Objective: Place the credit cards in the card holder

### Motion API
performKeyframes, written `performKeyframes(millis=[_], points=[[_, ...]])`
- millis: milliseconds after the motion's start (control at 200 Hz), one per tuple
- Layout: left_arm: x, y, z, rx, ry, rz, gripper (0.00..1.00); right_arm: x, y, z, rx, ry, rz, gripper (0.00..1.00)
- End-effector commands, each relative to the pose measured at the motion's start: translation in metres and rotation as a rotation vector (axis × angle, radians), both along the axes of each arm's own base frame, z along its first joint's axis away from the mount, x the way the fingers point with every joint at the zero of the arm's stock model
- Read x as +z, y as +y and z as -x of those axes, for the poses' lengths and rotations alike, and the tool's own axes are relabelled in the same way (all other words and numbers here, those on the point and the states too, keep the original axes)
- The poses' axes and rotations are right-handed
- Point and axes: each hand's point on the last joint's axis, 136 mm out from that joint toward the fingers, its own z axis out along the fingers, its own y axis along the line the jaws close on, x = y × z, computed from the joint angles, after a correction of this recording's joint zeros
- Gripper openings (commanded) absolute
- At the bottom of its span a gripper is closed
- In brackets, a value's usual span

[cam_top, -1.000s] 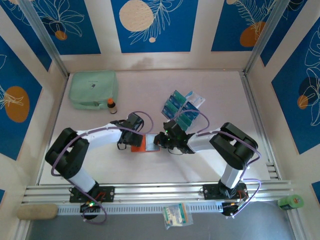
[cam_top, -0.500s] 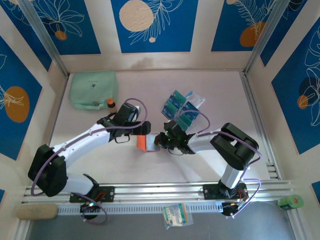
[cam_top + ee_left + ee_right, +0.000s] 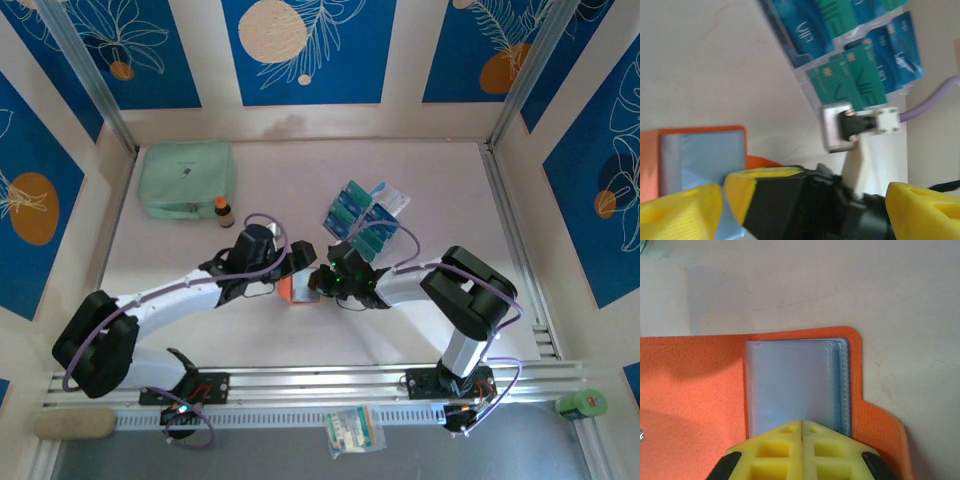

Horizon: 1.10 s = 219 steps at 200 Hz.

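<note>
A mint-green zip pouch (image 3: 186, 179) is lying flat at the back left of the worktop (image 3: 290, 175), and a small brown bottle (image 3: 222, 211) with an orange cap is standing upright just beside its near right corner. A white-and-blue sachet packet (image 3: 392, 197) is lying further right, well apart from both. Past the worktop's near edge, a clear packet (image 3: 353, 431) is resting on the rail, a green roll (image 3: 581, 404) is sitting far right and a beige pad (image 3: 73, 423) far left.

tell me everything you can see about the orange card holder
The card holder lies open on the table. Its inner face looks like orange suede, with rounded corners. A stack of pale blue, translucent pockets sits on it, and no card shows in them. The shut right gripper meets the stack at one edge.
</note>
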Motion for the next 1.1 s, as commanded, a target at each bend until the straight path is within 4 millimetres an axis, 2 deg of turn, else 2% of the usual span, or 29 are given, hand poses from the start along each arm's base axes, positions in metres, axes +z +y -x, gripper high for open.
performKeyframes(millis=[0,405,605,745,1090], points=[[0.004,-0.002,-0.004,0.053,-0.003,0.079,0.85,-0.029,-0.020,0.020,-0.011,0.083,0.097,0.00],[-0.051,0.046,0.008,0.039,-0.009,-0.202,0.86,-0.031,-0.023,0.025,-0.020,0.095,0.093,0.00],[-0.075,0.053,0.015,-0.064,-0.033,-0.315,0.86,-0.027,-0.022,0.028,-0.018,0.093,0.082,0.00],[-0.085,0.059,0.020,-0.118,-0.057,-0.375,0.86,-0.019,-0.020,0.028,-0.009,0.083,0.071,0.00],[-0.100,0.063,0.029,-0.170,-0.047,-0.413,0.86,0.012,-0.014,0.004,0.039,0.023,0.054,0.00]])
